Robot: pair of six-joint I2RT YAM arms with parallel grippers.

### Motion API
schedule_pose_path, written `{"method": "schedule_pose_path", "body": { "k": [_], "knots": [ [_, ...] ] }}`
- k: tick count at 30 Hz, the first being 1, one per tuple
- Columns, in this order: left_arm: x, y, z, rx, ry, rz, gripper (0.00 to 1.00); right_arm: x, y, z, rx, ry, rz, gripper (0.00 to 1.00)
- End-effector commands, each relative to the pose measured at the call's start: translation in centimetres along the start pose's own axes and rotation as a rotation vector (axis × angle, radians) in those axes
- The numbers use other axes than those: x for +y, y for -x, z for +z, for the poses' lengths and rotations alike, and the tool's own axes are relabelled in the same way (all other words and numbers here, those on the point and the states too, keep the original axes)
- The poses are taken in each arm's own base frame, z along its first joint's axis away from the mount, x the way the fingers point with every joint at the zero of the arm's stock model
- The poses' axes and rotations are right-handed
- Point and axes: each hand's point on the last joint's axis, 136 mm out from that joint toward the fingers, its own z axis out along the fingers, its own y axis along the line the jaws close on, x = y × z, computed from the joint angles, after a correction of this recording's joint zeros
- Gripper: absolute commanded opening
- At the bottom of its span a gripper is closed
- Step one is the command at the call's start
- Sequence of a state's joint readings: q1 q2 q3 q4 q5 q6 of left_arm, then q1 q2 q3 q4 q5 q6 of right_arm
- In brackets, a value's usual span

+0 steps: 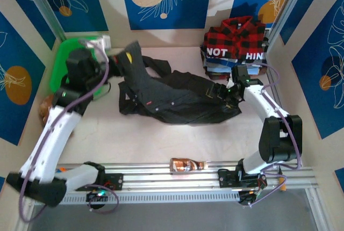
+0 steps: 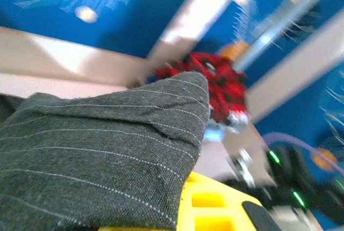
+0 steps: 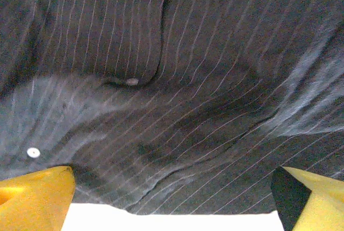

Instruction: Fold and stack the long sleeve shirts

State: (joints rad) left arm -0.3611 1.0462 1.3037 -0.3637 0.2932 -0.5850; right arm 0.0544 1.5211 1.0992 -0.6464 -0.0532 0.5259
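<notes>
A dark charcoal pinstriped long sleeve shirt [image 1: 172, 96] lies crumpled across the middle of the table. My left gripper [image 1: 121, 58] is shut on its upper left part and holds that cloth raised off the table. In the left wrist view the striped cloth [image 2: 107, 145] drapes over my yellow finger [image 2: 220, 204]. My right gripper [image 1: 226, 92] hovers open over the shirt's right edge. Its yellow fingers [image 3: 32, 199] stand wide apart above the striped cloth [image 3: 172, 80], with nothing between them. A red-and-black plaid shirt [image 1: 236, 35] lies at the back right, and it shows blurred in the left wrist view [image 2: 220, 80].
The plaid shirt rests on a pile of folded clothes [image 1: 226, 59] with white lettering. A green basket [image 1: 60, 67] stands at the back left behind the left arm. A brown bottle [image 1: 187, 164] lies on the front rail. Patterned walls enclose the table on three sides.
</notes>
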Motion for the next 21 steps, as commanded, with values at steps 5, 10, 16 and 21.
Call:
{"method": "schedule_pose_path", "body": {
  "k": [5, 10, 16, 21],
  "knots": [
    [2.7, -15.4, -10.5, 0.256, 0.081, -0.325, 0.00, 0.7, 3.4, -1.8, -0.063, 0.046, -0.009, 0.95],
    [6.2, -21.0, -16.9, 0.336, 0.268, -0.447, 0.00, 1.6, 4.0, -1.4, -0.056, 0.056, -0.043, 0.95],
    [7.1, -22.6, -15.5, 0.424, 0.308, -0.441, 0.00, 8.4, 3.9, 1.2, 0.030, 0.112, -0.288, 0.89],
    [8.0, -24.0, -15.2, 0.472, 0.343, -0.447, 0.00, 13.9, 1.1, 5.0, 0.146, 0.044, -0.535, 0.86]
  ]
}}
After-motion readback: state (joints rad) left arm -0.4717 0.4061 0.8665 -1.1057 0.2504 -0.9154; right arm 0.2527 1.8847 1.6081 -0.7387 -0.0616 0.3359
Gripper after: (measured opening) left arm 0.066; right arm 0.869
